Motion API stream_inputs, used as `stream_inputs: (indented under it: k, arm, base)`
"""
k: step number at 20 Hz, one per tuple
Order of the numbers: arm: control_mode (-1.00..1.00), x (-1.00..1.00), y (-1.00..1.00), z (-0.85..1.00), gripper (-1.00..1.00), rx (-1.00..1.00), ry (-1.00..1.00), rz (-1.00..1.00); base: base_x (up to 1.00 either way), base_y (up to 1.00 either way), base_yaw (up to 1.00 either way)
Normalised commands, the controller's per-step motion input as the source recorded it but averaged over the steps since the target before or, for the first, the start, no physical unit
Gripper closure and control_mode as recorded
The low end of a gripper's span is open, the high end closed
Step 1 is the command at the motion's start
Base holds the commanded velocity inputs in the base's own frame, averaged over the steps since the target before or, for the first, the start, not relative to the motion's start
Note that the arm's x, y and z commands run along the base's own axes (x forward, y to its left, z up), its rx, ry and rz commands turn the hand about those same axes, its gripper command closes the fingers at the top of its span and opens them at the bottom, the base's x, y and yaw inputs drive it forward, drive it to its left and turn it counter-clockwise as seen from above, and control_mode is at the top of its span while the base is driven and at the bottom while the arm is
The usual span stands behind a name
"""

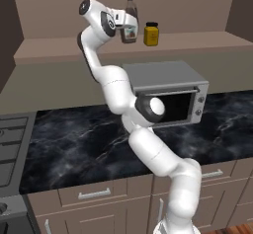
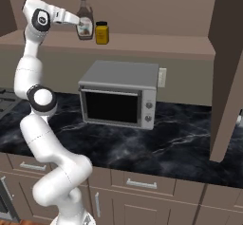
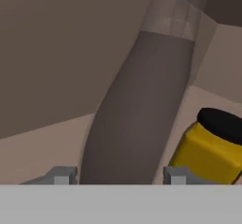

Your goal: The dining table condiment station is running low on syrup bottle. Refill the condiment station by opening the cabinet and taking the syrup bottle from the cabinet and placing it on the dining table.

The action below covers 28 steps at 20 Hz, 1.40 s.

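Syrup bottle [image 1: 130, 18] upright on cabinet [image 1: 197, 43] shelf, beside yellow jar [image 1: 151, 34]; claw [image 1: 127, 29] fingers pinching its body.

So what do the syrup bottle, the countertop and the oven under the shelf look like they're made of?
Syrup bottle: likely glass or clear plastic, since the neck looks see-through above the dark syrup. Countertop: glossy black marble or a look-alike, white-veined. Toaster oven: brushed grey metal with a dark glass door.

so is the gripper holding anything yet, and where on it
The gripper has its fingers on either side of the syrup bottle's lower body, but whether they actually clamp it cannot be told.
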Motion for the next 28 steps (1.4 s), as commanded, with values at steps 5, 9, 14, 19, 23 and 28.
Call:
stream_inputs:
  k: [5, 9, 14, 19, 23, 28]
  arm:
    - [-1.00, -0.72, 0.14, -0.01, 1.00, 0.01, -0.09, 0.00]
    - [-1.00, -0.71, 0.10, -0.31, 1.00, 0.01, -0.18, 0.00]
    - [-1.00, -0.83, 0.00, -0.66, 1.00, 0.08, -0.34, 0.00]
    - [-1.00, -0.66, 0.00, -0.27, 1.00, 0.09, -0.28, 0.00]
    - [-1.00, -0.71, -0.03, -0.04, 1.00, 0.00, -0.21, 0.00]
    - [-1.00, -0.84, 0.00, -0.67, 1.00, -0.13, -0.16, 0.06]
  base:
    - [0.00, 0.00, 0.00]
    - [0.00, 0.00, 0.00]
    - [0.00, 0.00, 0.00]
    - [0.00, 0.00, 0.00]
    - [0.00, 0.00, 0.00]
    - [0.00, 0.00, 0.00]
